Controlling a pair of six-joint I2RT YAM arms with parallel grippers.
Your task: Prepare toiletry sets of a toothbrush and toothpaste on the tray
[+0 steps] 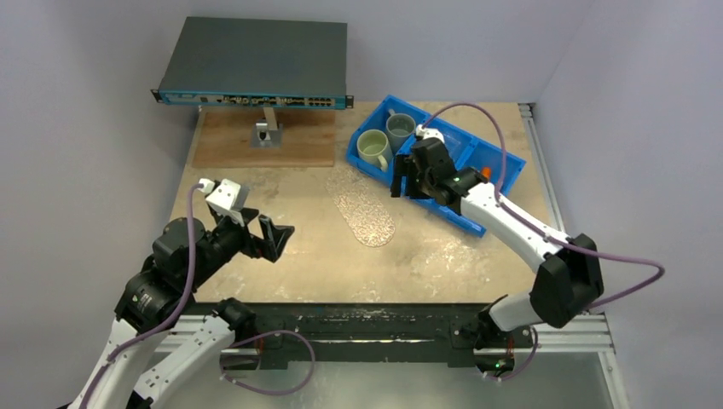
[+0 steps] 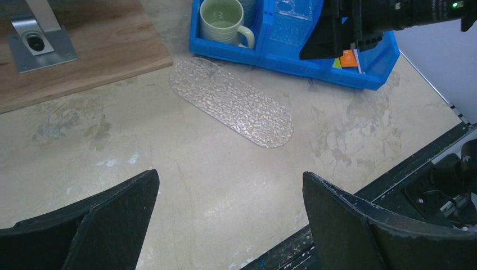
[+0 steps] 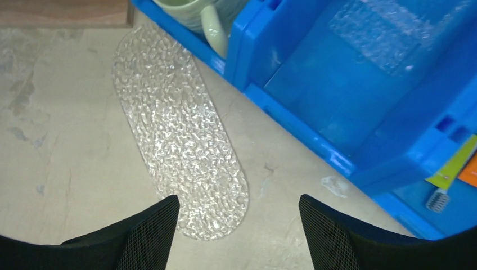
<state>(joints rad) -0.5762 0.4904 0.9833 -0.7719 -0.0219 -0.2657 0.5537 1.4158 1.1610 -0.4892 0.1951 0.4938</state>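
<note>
Right wrist view: the right gripper [image 3: 236,216] has its jaws spread wide with nothing between them. Its two dark fingers rise from the bottom edge and frame the rounded near end of the tray [image 3: 180,129]. The tray, clear and pebbled, lies flat on the desk [image 3: 62,140] and runs from lower centre to the upper left. Just right of it, the blue bin [image 3: 337,101] fills the upper right. At the right edge of the frame, in the bin's end compartment, lie a green tube [image 3: 453,163] and an orange tube [image 3: 469,174], with the pale tip of a toothbrush [image 3: 436,199] just below them. A pale-green mug [image 3: 197,14] sits in the compartment at the top.

From the top external view, the right gripper [image 1: 405,181] hangs over the bin's edge nearest the tray [image 1: 365,213], right of centre. The grey mug [image 1: 400,128] stands beside the pale-green one in the bin's far compartment.

The left gripper [image 1: 273,232] sits at the lower left, well apart from the tray, also spread wide and holding nothing. In its own wrist view the left gripper [image 2: 229,185] looks across bare desk toward the tray at centre.

A network switch [image 1: 256,64] stands on a wooden board [image 1: 230,141] at the upper left.
</note>
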